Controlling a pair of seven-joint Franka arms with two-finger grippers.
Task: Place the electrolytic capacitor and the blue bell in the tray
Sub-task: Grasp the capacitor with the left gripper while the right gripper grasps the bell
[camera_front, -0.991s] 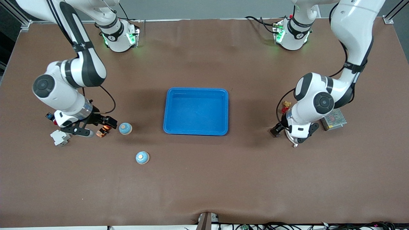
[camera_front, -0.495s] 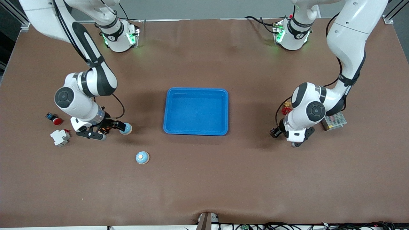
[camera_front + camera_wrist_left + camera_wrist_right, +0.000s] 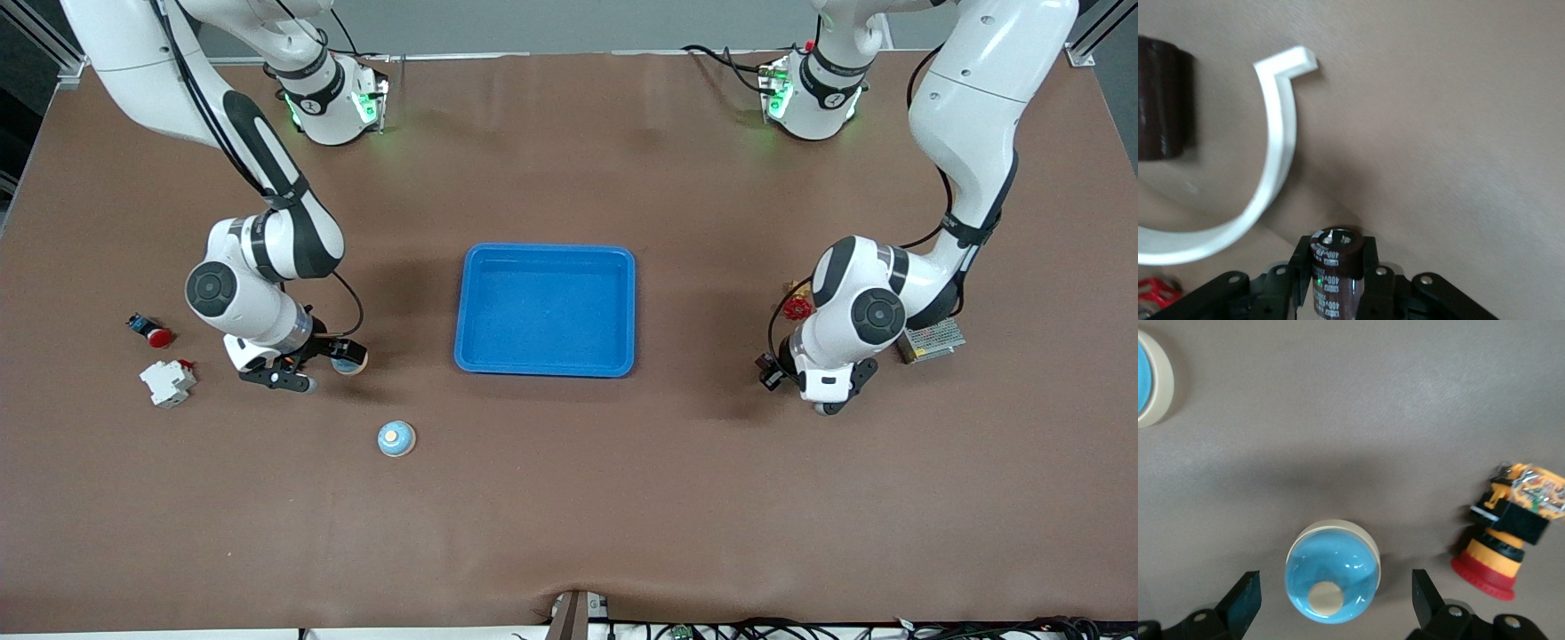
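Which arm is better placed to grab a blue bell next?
Right. The right hand hangs open with its fingers either side of a blue bell. The left hand is shut on the capacitor, at the left arm's end of the table.

The right arm bends down at the left of the front view, its right gripper (image 3: 313, 363) low over the table with fingers (image 3: 1245, 600) spread wide. At the right, the left arm folds downward; the left gripper (image 3: 1336, 267) is clamped on a dark capacitor (image 3: 1335, 270).
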